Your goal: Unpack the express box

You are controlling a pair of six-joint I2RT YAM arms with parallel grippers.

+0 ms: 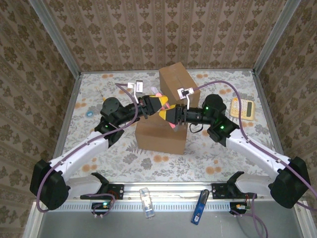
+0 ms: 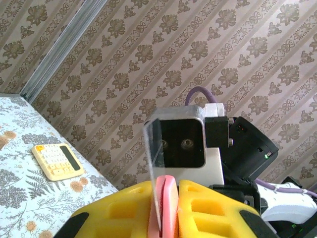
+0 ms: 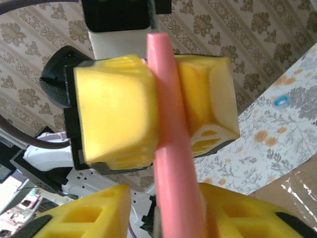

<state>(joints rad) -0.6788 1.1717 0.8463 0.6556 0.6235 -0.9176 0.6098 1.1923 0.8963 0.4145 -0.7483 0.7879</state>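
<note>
Pinching pink strip (image 3: 171, 148) in L end effector (image 2: 166, 210), R end effector (image 3: 168, 220) open around it, both over box (image 1: 161, 138)

matt cardboard box (image 1: 158, 139); smooth pink plastic stick (image 3: 171, 148)

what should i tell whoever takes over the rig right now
Left end effector: shut on the pink strip.
Right end effector: jaws flank the same strip with a gap on one side; looks open.
Things: both end effectors meet above the box at mid-table, with the strip in the air between them. Tape shows on the box.
Done: strip is off the table.
Left: judging by the tape, the box is probably not yet opened. Open it and take out what is inside.
</note>
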